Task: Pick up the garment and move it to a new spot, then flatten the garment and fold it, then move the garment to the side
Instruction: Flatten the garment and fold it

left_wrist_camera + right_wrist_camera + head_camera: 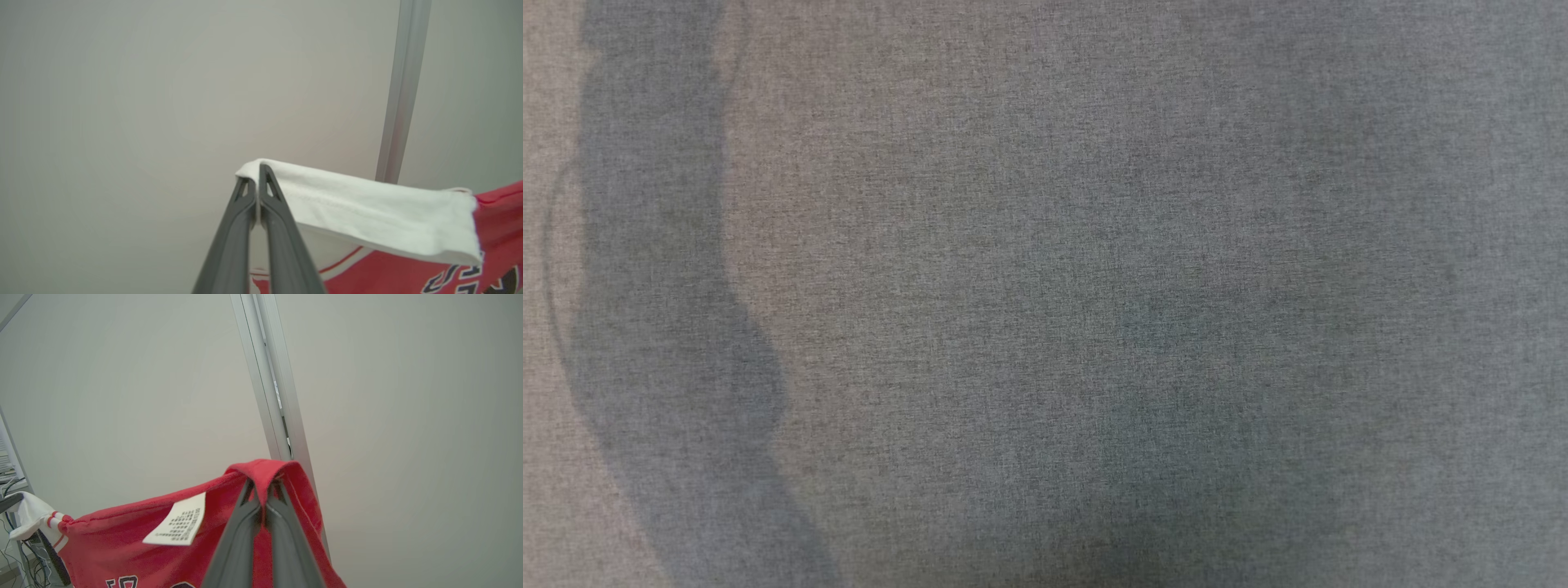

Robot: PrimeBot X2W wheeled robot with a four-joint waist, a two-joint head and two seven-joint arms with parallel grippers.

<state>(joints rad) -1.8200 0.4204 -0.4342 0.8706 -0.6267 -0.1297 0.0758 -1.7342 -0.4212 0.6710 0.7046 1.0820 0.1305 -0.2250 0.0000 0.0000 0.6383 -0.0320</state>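
I seem to be in a lab room: plain pale walls, a metal post, loose cables and a gray cloth surface.

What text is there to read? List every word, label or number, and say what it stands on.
Care label on the garment: rows of tiny print, too small to read.
Lettering on the garment's red front: dark outlined letters, cut off at the picture's edge in both wrist views; no word can be read.
No other text can be read.
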